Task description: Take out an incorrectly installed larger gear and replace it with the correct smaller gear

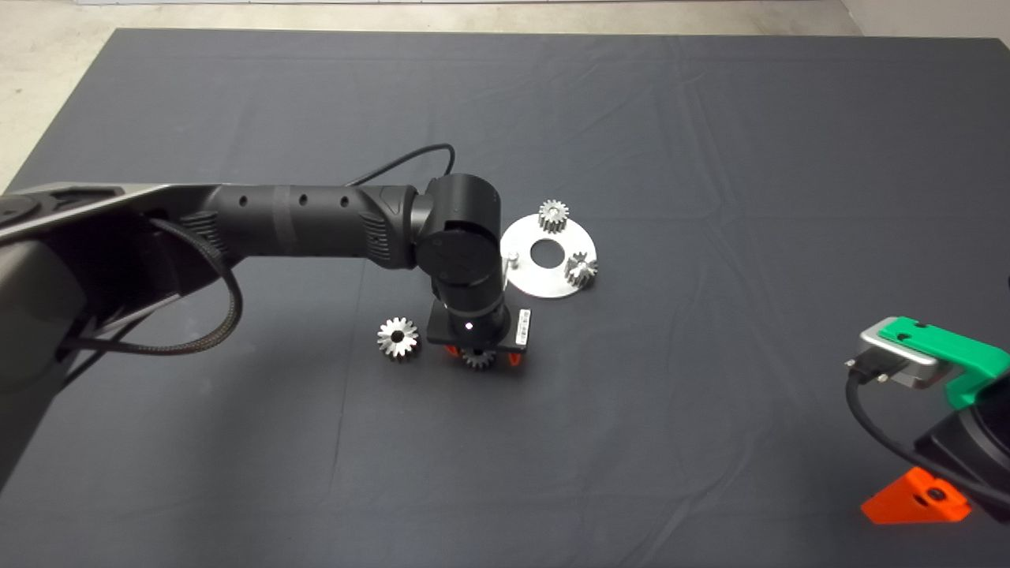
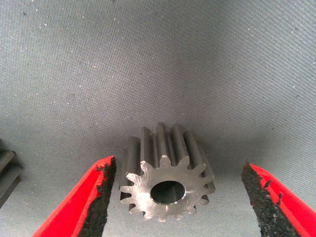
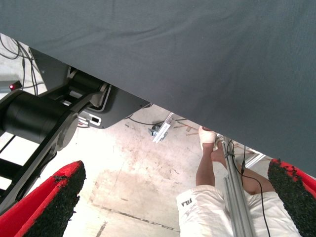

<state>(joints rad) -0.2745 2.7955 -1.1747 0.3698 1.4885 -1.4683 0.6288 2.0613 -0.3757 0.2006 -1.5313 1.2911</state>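
Observation:
The smaller gear (image 2: 165, 180) rests on the mat between the two red fingers of my left gripper (image 2: 177, 165), its bored face towards the wrist camera. The fingers stand open on either side of it with gaps, not touching. In the head view the left gripper (image 1: 479, 360) points down over this gear (image 1: 477, 359), just in front of the round plate. The larger gear (image 1: 398, 338) lies flat on the mat to the left of the gripper; its edge shows in the left wrist view (image 2: 7, 173). My right gripper (image 1: 915, 498) is parked at the lower right, open and empty.
A round silver plate (image 1: 530, 278) with a centre hole carries two small gears (image 1: 554, 215) (image 1: 581, 270) and a bare peg (image 1: 513, 256). The left arm (image 1: 316, 221) stretches across the mat's left half. The right wrist view shows the floor and a person's legs (image 3: 212, 163).

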